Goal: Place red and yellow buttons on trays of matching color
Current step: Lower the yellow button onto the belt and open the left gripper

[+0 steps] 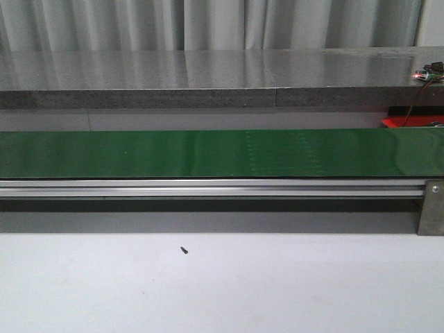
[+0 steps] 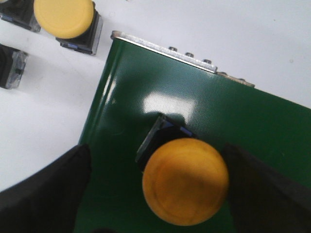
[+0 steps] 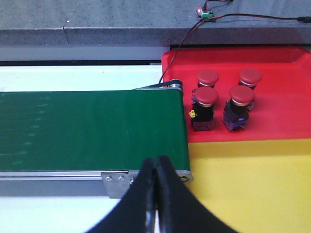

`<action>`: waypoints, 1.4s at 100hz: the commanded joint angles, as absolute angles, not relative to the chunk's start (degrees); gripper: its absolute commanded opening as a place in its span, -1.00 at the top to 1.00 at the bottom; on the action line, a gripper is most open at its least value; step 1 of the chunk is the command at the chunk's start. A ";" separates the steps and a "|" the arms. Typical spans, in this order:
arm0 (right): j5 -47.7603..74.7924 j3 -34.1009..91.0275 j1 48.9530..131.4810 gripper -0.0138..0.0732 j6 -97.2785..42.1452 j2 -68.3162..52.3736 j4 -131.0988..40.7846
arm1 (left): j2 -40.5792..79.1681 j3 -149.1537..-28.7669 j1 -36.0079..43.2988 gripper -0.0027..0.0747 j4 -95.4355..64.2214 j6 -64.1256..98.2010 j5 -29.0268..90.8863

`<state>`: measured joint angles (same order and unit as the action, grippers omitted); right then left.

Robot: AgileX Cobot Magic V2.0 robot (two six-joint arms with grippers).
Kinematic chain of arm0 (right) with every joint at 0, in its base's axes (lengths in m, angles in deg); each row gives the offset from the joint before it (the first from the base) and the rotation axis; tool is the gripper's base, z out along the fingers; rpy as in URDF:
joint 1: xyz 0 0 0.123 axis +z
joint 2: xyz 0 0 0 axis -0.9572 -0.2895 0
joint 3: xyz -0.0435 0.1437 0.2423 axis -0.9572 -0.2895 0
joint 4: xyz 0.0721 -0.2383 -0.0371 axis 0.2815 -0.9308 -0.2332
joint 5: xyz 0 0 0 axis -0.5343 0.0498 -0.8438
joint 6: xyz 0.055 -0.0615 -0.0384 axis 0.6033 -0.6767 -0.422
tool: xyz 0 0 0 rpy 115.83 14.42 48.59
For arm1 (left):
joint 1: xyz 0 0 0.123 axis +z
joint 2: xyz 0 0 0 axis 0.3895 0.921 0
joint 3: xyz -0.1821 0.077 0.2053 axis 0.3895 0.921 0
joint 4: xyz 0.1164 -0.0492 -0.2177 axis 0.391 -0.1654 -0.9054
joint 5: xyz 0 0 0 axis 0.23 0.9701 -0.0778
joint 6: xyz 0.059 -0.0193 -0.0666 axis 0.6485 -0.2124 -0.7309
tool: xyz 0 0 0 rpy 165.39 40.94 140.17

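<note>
Left wrist view is showing a yellow button [image 2: 185, 181] that is standing on the green belt [image 2: 252, 121], near the belt's metal end, between the two dark fingers [image 2: 46, 189] of the left gripper [image 2: 160, 194]. The fingers are being held spread, one on each side of the cap, and no contact with the button is being seen. On the white table [image 2: 43, 111] beside the belt, another yellow button [image 2: 65, 19] is waiting, next to dark housings that are cut by the edge of the picture.

The right gripper [image 3: 156, 194] is being kept pressed together, with nothing between its fingers, over the far end of the belt. Just beside that end, four red buttons [image 3: 223, 97] are standing on the red tray [image 3: 286, 111], and the yellow tray [image 3: 252, 189] is lying bare in front of it.

The button is being judged as light and stiff, made of hard plastic. Its domed cap is looking glossy and rounded, so a slip is likely if only the cap is pinched. The square black housing [image 2: 158, 138] under the cap is offering flat sides, and a hold there is being considered safer. The part is not looking fragile, but tipping is possible, because the cap is wider than the base.
</note>
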<state>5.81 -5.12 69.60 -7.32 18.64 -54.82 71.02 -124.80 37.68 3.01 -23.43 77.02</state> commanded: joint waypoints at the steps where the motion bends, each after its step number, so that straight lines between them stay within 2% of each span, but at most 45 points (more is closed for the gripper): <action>1: 10.05 -3.73 69.38 0.81 -7.55 18.69 -55.23 | 66.28 -126.41 37.56 -0.52 1.86 -23.28 74.76; 35: 10.05 -3.73 69.38 0.81 -7.55 18.69 -55.23 | 58.99 -126.59 43.02 -0.51 2.27 -23.53 70.97; 75: 10.05 -3.73 69.38 0.81 -7.55 18.69 -55.23 | 64.17 -126.49 53.50 -0.51 2.38 -22.25 71.47; 140: 10.05 -3.73 69.38 0.81 -7.55 18.69 -55.23 | 77.72 -126.59 53.60 -0.51 -4.85 -13.82 57.23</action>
